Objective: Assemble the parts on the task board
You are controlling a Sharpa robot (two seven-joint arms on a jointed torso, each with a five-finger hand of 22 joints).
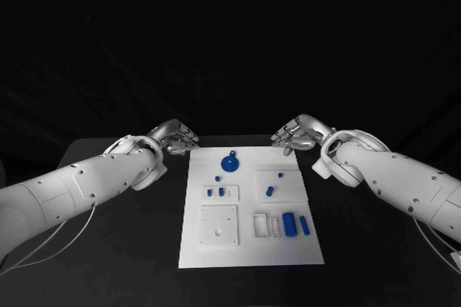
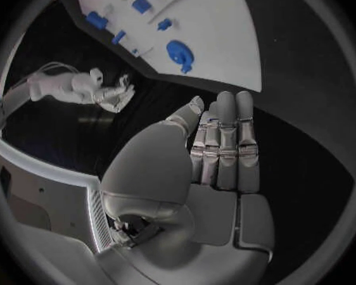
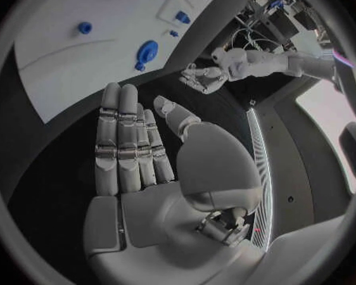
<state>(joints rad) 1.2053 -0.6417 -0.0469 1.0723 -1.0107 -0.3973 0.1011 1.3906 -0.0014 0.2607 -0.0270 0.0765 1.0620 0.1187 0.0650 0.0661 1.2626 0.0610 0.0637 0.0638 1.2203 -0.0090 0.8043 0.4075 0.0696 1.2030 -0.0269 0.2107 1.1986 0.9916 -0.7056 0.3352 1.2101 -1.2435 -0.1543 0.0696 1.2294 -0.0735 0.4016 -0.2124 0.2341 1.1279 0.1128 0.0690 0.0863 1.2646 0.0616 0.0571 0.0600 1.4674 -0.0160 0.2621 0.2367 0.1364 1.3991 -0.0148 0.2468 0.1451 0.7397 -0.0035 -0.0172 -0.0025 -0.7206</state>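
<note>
The white task board lies in the middle of the table. A round blue part sits near its far edge, small blue parts lie mid-board, and blue cylinders lie by white hollow frames at the near right. My left hand hovers off the board's far left corner and my right hand off its far right corner. Both hold nothing. In the wrist views the left hand and the right hand show straight fingers, with the round part beyond them.
A white square plate with small holes sits on the board's near left. Black table runs along both sides of the board. The left wrist view also catches my right hand, and the right wrist view my left hand.
</note>
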